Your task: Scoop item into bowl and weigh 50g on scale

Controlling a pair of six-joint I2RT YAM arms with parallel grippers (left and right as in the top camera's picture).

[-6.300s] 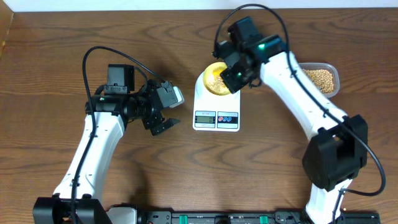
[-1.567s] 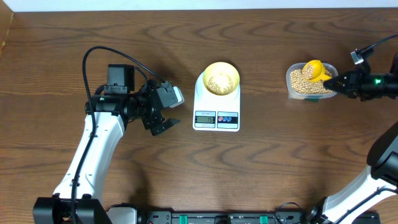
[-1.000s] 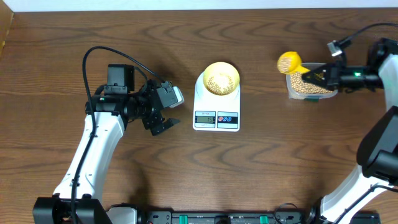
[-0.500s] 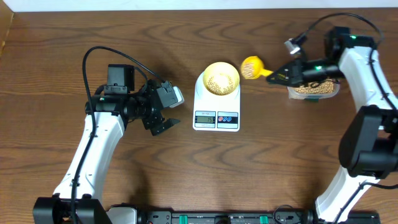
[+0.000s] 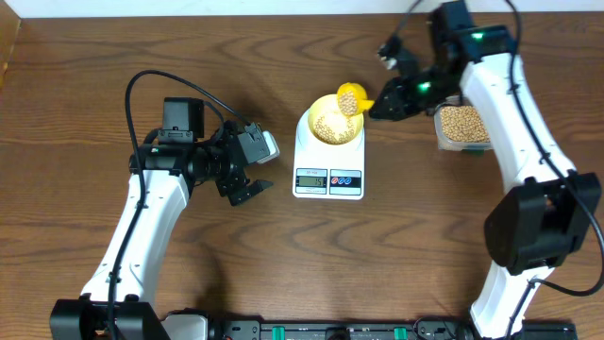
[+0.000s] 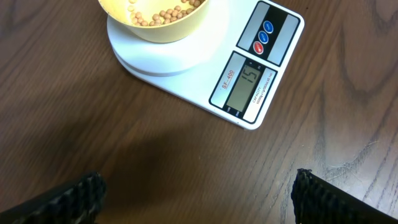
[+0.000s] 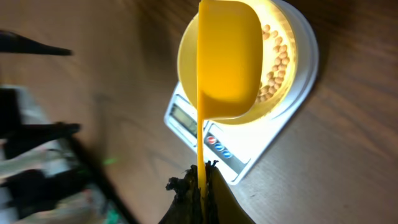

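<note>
Overhead top-down, wrists close; all share scale (image 6: pixel 186 78)

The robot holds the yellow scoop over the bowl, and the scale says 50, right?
Not quite. The right gripper does hold the yellow scoop over the bowl, but the display on the scale reads 15, not 50. The left wrist view shows it.

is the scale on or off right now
On: the display of the scale shows 15, with the bowl of beans on it.
</note>
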